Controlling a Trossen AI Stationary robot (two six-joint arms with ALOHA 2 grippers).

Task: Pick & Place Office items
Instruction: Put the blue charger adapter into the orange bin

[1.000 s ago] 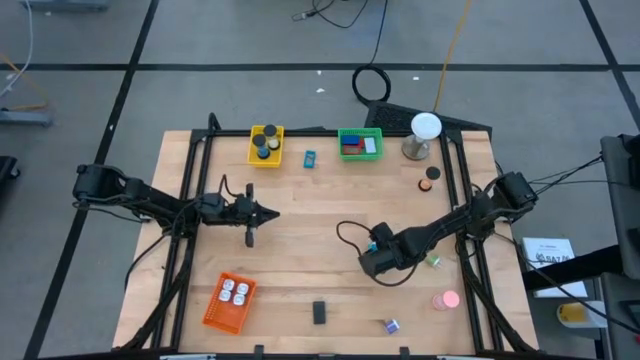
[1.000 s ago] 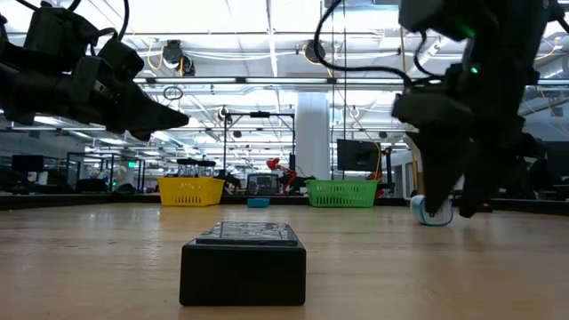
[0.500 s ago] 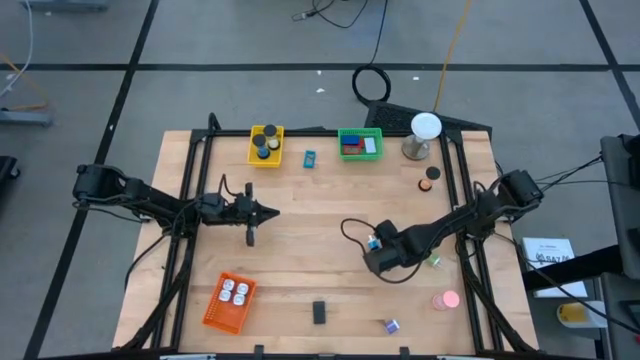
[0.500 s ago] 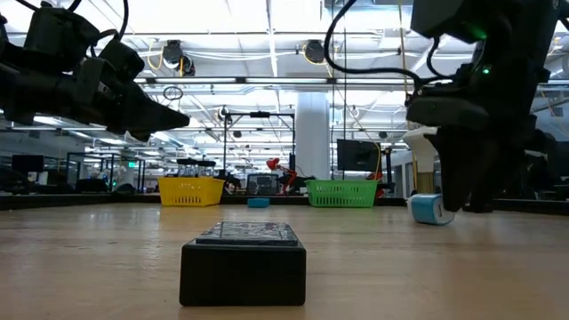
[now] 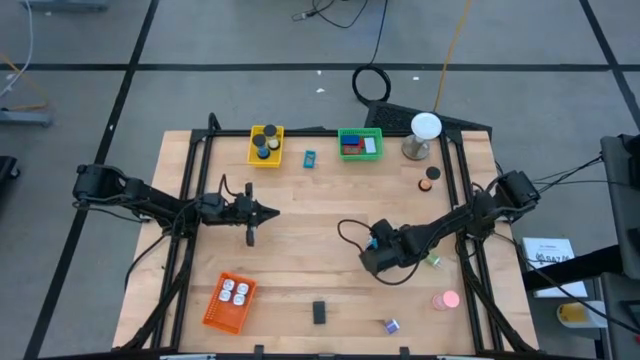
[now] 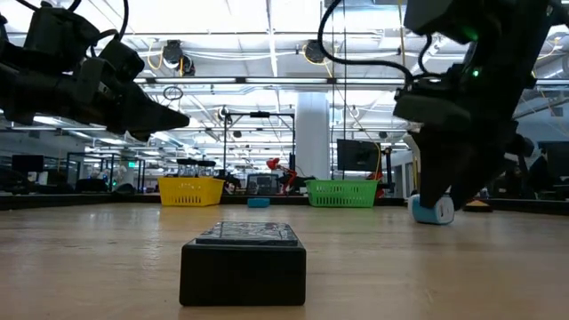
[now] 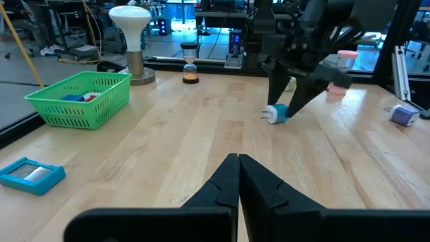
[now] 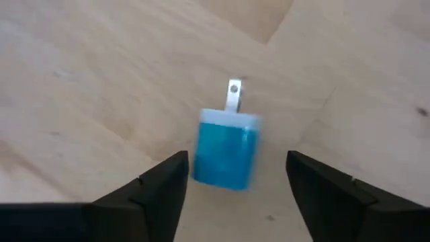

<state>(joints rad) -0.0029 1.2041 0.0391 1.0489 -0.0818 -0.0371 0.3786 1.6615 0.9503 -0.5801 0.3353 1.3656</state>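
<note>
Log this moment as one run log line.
right gripper: open, straddling blue charger plug, not gripping | left gripper: shut, waiting above table's left-centre | plug lies on table

The high view looks straight down on the whole table (image 5: 300, 250) and both arms. The low view sits at tabletop level, facing across the wood into the room, a black block (image 6: 243, 264) close before it. The left wrist view faces the far right arm. The right wrist view looks down, very near, on a blue plug-shaped piece (image 8: 226, 150) (also seen in the other three views).
</note>
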